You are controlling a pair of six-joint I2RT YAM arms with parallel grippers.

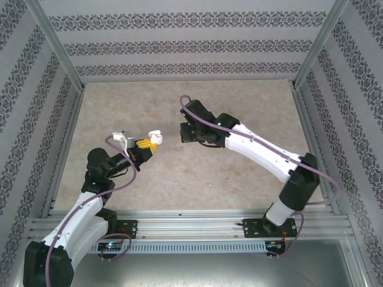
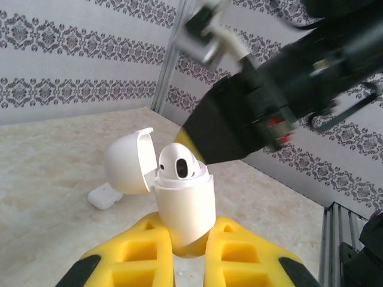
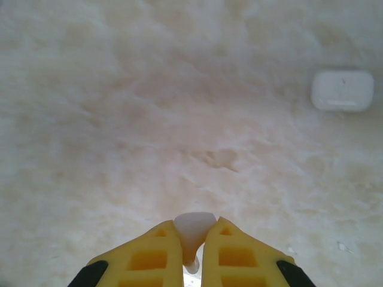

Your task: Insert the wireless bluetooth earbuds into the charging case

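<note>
The left claw is clamped on the lower body of an open white charging case. It holds the case upright above the bench, with the lid hinged back to the left. One earbud sits in the case's top. Just beyond it, the right claw hangs over the bench, pinched tight on a second earbud whose rounded end pokes out past the yellow fingertips. Farther off, a spare case lies flat on the bench.
</note>
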